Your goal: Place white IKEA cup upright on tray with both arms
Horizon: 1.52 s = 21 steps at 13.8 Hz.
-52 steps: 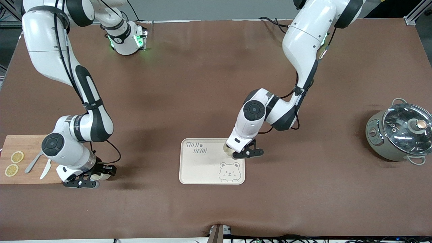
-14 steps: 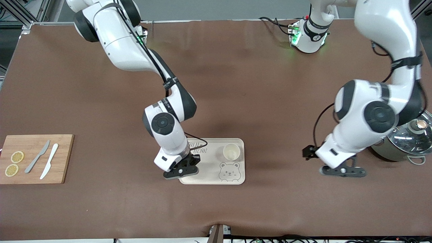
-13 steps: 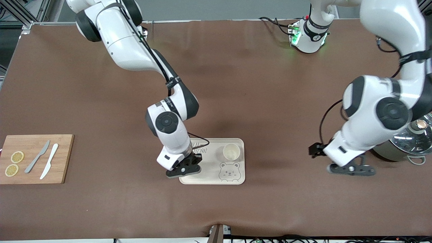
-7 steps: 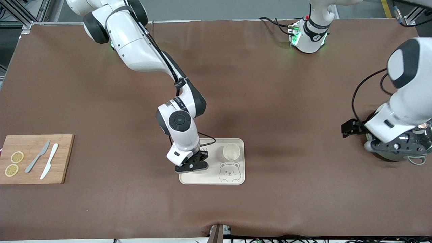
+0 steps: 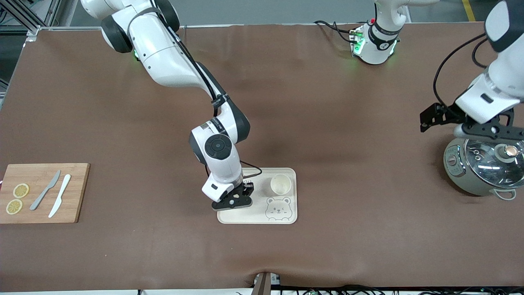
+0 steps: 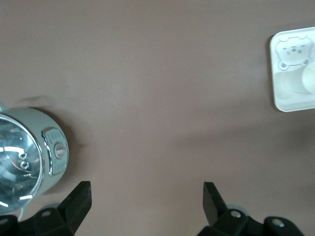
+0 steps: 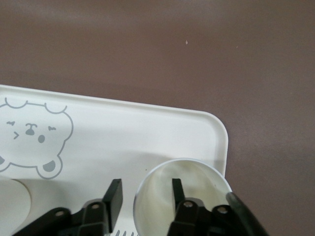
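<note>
The right gripper [image 5: 232, 200] sits at the edge of the tray [image 5: 254, 216] nearest the right arm. Its fingers are parted and straddle the wall of an upright white cup [image 7: 197, 179] without pinching it. A second cup [image 5: 281, 184] stands upright on the tray. The left gripper [image 6: 146, 196], fingers wide, hangs over the pot [image 5: 483, 168], well apart from the tray.

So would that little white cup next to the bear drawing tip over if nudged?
The cup stands upright and looks wide-mouthed, so it would probably resist tipping. The smooth tray may let it slide instead. It looks small, so it is likely light to lift.
</note>
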### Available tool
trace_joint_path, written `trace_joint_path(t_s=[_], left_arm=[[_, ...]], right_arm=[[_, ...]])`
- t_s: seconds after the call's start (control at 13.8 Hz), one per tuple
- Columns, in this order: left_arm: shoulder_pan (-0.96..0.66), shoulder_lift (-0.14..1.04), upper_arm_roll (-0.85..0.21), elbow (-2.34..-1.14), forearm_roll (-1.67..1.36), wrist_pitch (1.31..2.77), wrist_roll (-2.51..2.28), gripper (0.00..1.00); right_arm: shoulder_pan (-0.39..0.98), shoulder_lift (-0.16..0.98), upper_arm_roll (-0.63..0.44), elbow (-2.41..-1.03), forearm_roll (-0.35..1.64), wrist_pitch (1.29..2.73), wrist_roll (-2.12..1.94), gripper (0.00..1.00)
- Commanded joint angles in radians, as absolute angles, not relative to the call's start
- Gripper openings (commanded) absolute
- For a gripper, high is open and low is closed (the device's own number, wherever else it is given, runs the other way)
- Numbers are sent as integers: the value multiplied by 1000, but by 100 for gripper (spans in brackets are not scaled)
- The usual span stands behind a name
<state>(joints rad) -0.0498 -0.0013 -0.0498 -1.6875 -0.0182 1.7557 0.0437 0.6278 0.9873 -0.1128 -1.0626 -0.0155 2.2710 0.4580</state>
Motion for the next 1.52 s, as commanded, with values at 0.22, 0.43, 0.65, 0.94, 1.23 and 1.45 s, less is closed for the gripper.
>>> trace_joint_path(t_s=[0.22, 0.43, 0.65, 0.94, 1.23, 1.45], left_arm=[[-23, -26, -40, -1574, -37, 1614, 115, 100], [-21, -25, -40, -1559, -32, 1606, 127, 100], [-9, -21, -40, -1554, -32, 1603, 127, 100], [-2, -6, -40, -1554, -31, 1601, 132, 100], [2, 12, -40, -1548, -29, 1609, 130, 100], [0, 28, -40, -1546, -31, 1611, 130, 100]], right_arm=[[604, 950, -120, -1035, -28, 2208, 474, 100], [531, 898, -109, -1034, -21, 2146, 468, 100], [462, 855, -106, -1032, -17, 2085, 413, 100], [355, 795, -100, -1032, 27, 2007, 359, 100], [264, 729, -101, -1037, 49, 1959, 354, 100], [209, 675, -107, -1046, 49, 1878, 298, 100]])
